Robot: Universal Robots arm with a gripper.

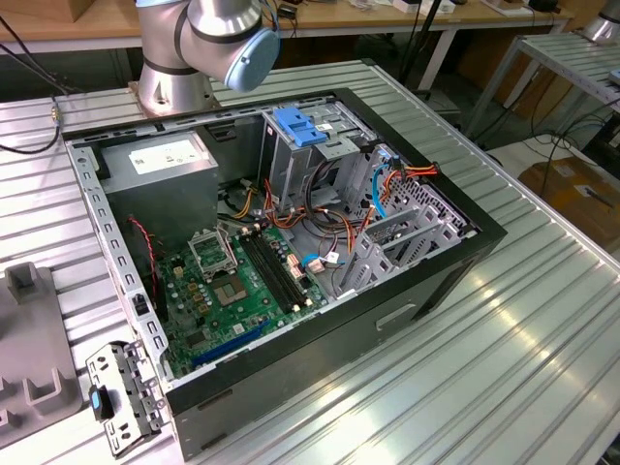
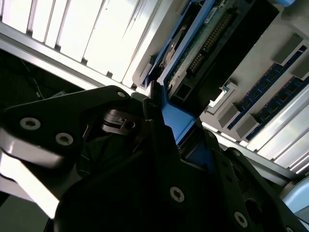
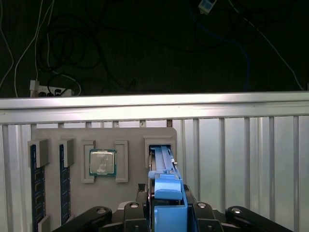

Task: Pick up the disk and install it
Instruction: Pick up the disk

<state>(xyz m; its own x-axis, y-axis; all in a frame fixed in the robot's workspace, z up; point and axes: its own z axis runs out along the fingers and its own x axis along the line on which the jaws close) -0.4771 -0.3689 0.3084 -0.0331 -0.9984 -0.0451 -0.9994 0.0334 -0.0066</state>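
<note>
In the first wrist view the disk (image 3: pixel 163 166) stands on edge in a slot of a grey holder tray (image 3: pixel 130 136), with its bright blue carrier rails facing the camera. My gripper (image 3: pixel 167 212) straddles it, one black finger pressed against each broad side. The second wrist view shows the same grip from the side. There the disk's (image 2: pixel 203 43) green circuit board and grey body reach away from my gripper (image 2: pixel 178 130), and the blue rail runs between the dark fingers (image 2: pixel 145 121). The gripper looks shut on the disk.
The open computer case (image 1: pixel 407 300) lies on the ribbed aluminium table (image 1: pixel 504 368), with its motherboard (image 1: pixel 242 281) and a grey drive cage (image 1: pixel 300 160) under a blue latch (image 1: pixel 298 124). The holder tray also carries a processor (image 3: pixel 102 162) and memory sticks (image 3: pixel 35 183). A loose metal bracket (image 1: pixel 121 397) lies by the case.
</note>
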